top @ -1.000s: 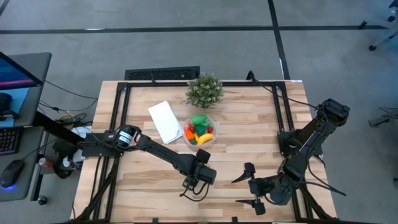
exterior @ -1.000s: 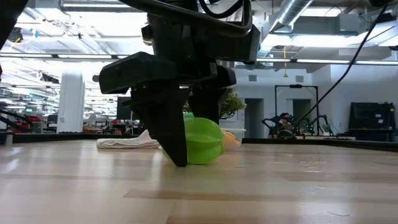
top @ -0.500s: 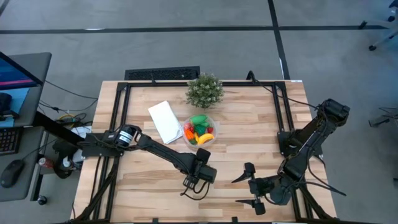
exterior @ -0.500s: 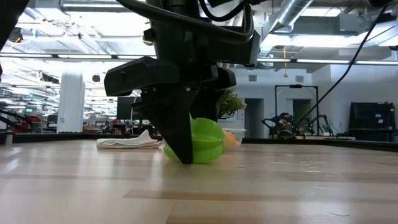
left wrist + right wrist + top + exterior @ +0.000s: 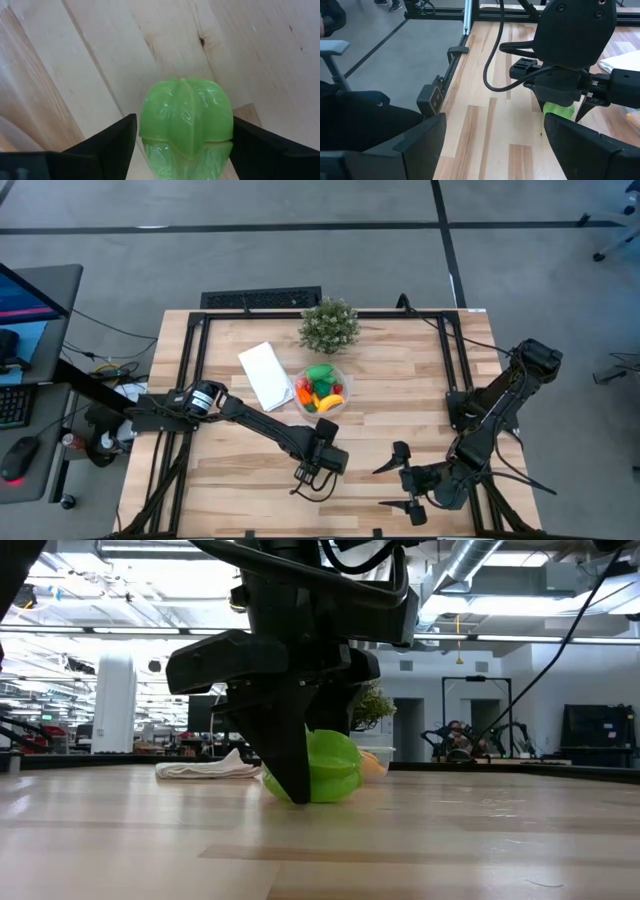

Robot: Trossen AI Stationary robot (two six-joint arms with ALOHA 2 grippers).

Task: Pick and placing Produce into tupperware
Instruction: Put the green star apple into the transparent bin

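Note:
A ribbed, pepper-like green toy piece [image 5: 186,125] sits on the wood near the table's near edge, also seen as a green toy piece [image 5: 335,768] in the low view. My left gripper [image 5: 312,478] stands over it, pointing down, shut on it. The clear round tupperware [image 5: 344,384] is farther back, holding red, green, orange and yellow produce [image 5: 320,388]. My right gripper [image 5: 400,480] waits wide open near the table's near right corner, touching nothing. My left gripper pinches the green piece between its two fingers, one finger [image 5: 117,142] on each of its bulging sides [image 5: 147,120]. The fingers come from above, pointing down. The piece rests on the table by its underside [image 5: 325,798], upright.
A folded white cloth [image 5: 265,375] lies left of the tupperware. A bushy potted plant [image 5: 329,325] stands behind it at the far edge. Black frame rails [image 5: 190,370] run along the table's sides. Bare wood lies between the two grippers.
In the low view my left gripper's near finger has moved in a little against the green piece, then held still. The piece has stayed where it was on the table.

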